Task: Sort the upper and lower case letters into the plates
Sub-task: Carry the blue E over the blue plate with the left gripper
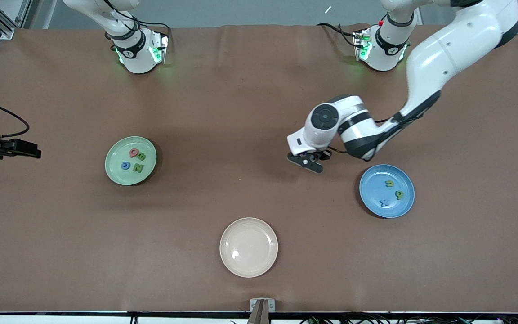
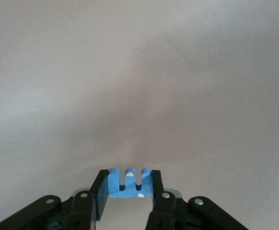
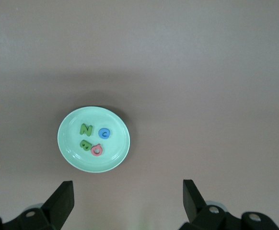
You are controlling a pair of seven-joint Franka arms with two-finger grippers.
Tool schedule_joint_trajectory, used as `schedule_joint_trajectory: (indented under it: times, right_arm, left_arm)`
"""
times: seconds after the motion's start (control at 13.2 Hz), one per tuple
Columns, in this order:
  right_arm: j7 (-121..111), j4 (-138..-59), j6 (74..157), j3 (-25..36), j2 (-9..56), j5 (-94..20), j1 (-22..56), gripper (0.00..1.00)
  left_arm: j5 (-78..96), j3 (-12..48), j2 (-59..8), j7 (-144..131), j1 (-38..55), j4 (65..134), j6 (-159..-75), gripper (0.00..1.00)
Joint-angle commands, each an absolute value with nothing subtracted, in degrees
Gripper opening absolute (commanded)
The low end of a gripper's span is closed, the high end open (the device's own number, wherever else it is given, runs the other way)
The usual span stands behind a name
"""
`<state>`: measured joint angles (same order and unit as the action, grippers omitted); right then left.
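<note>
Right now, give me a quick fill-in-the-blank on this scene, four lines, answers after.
1. The left gripper is shut on a ___ letter.
2. The green plate holds ___ letters.
3. The beige plate holds ___ letters.
4. The right gripper hangs ___, high above the table.

Answers: blue; four; no; open

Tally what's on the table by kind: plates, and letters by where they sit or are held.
Plates: 3 (green plate, blue plate, beige plate)
Letters in green plate: 4 (N, B, pink letter, blue round letter)
Letters in blue plate: 3
Letter held by left hand: 1, blue letter
Total: 11
</note>
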<state>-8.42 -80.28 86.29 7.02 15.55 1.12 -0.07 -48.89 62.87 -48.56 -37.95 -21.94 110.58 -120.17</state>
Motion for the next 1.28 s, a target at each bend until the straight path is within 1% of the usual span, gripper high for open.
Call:
schedule_joint_trajectory:
  times: [0.0,0.15,0.23,0.45,0.68,0.83,0.98,1.21]
  right_arm:
    - [-8.88,-79.37,84.82,6.77,15.73,0.97,-0.17,1.0]
    - [-8.26,-79.45,82.01,6.68,15.12,0.79,0.0,1.0]
    - [-8.17,-79.89,81.92,6.68,13.9,0.44,0.09,1.0]
    - [-5.73,-82.78,82.35,6.68,10.91,-0.52,1.31,1.0]
    - [-4.92,-84.98,83.32,6.68,8.62,-0.62,1.67,1.0]
    - [-4.92,-88.84,85.59,6.68,5.11,-0.62,1.67,1.0]
    - [-5.01,-91.05,86.13,6.68,2.65,-0.62,1.41,1.0]
    - [-5.1,-92.63,86.04,3.88,0.54,-0.53,-1.31,1.0]
  left_arm:
    - [-49.22,66.62,-46.76,-29.75,-28.2,107.86,-113.66,0.15]
    - [-49.65,66.45,-46.85,-21.06,-31.45,106.97,-113.47,0.16]
    - [-50.01,66.18,-47.02,-14.83,-32.6,105.57,-113.47,0.15]
    - [-50.01,62.15,-47.28,4.86,-33.83,103.63,-113.64,0.14]
    - [-50.18,58.99,-47.29,12.36,-34.28,103.1,-114.43,0.14]
    - [-50.27,56.87,-47.37,17.12,-34.63,102.39,-114.96,0.13]
    - [-50.36,55.11,-47.9,18.46,-34.45,102.57,-118.81,0.13]
    - [-50.8,53.62,-48.34,18.72,-33.84,102.92,-119.36,0.13]
